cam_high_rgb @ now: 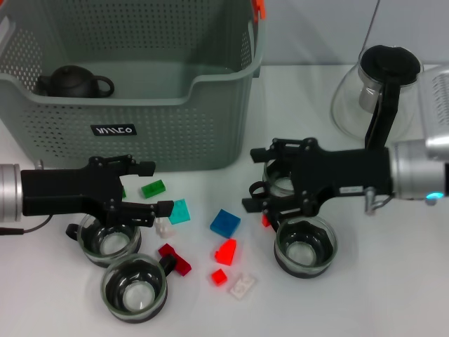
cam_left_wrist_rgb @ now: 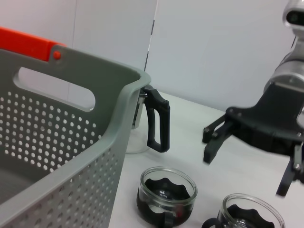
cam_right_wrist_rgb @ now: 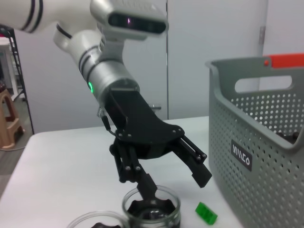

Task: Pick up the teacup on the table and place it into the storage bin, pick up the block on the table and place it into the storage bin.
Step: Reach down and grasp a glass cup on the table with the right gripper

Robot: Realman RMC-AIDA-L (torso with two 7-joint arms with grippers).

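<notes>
- The storage bin [cam_high_rgb: 140, 105] stands at the back of the white worktop [cam_high_rgb: 393, 295]; a dark teapot [cam_high_rgb: 74, 82] sits inside it, no teacup or block with it;
- The left gripper [cam_high_rgb: 144, 188] hovers just in front of the bin, fingers apart, over a glass teacup [cam_high_rgb: 109, 239]; a second teacup [cam_high_rgb: 133, 288] lies nearer still;
- The right gripper [cam_high_rgb: 258, 189], off the bin's right front corner, is spread open above two more teacups [cam_high_rgb: 304, 247];
- A blue block [cam_high_rgb: 224, 223] lies among other scattered blocks between the grippers, in front of the bin.
</notes>
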